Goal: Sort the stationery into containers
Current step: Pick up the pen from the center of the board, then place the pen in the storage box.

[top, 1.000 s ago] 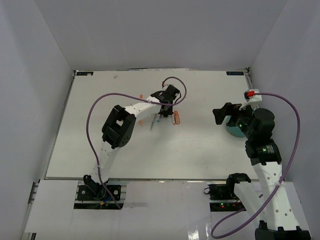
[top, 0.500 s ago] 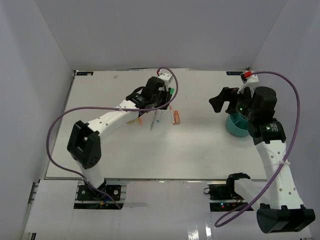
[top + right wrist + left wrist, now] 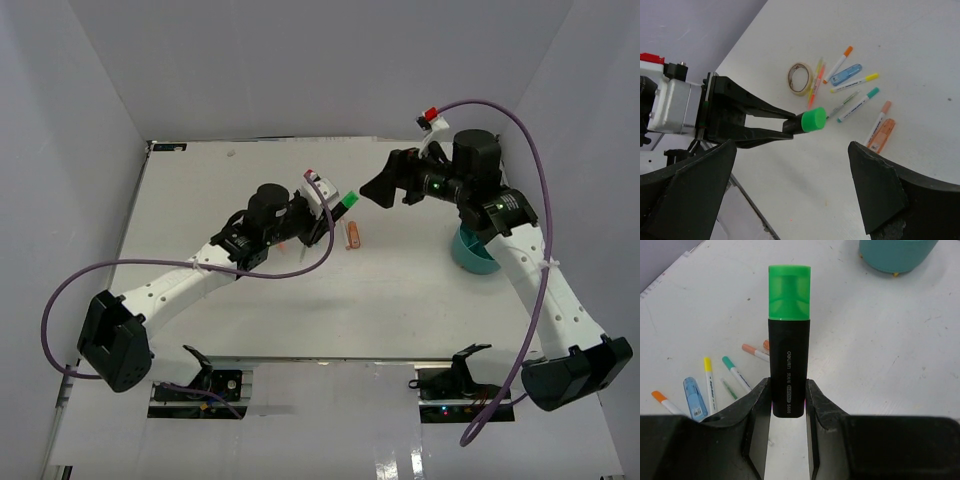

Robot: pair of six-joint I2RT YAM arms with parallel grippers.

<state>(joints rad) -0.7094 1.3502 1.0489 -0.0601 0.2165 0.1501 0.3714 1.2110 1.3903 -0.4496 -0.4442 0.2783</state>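
My left gripper (image 3: 788,390) is shut on the lower end of a black highlighter with a green cap (image 3: 788,340), held above the table with the cap pointing away from it. From above, the left gripper (image 3: 322,220) and the green cap (image 3: 346,200) sit near the table's middle. My right gripper (image 3: 383,190) faces that cap a short way off, open and holding nothing. In the right wrist view, the right gripper (image 3: 792,155) frames the cap (image 3: 813,120). The teal cup (image 3: 472,252) stands at the right, under the right arm.
Loose stationery lies behind the left gripper: a beige loop (image 3: 800,77), an orange-capped pen (image 3: 840,62), a light blue piece (image 3: 846,74), a yellow-tipped pen (image 3: 855,82), a teal-tipped pen (image 3: 857,105) and a salmon highlighter (image 3: 881,135). White walls enclose the table.
The left arm has lifted the highlighter up, off the table. The right arm has swung left from above the teal cup toward the cap, jaws staying wide.
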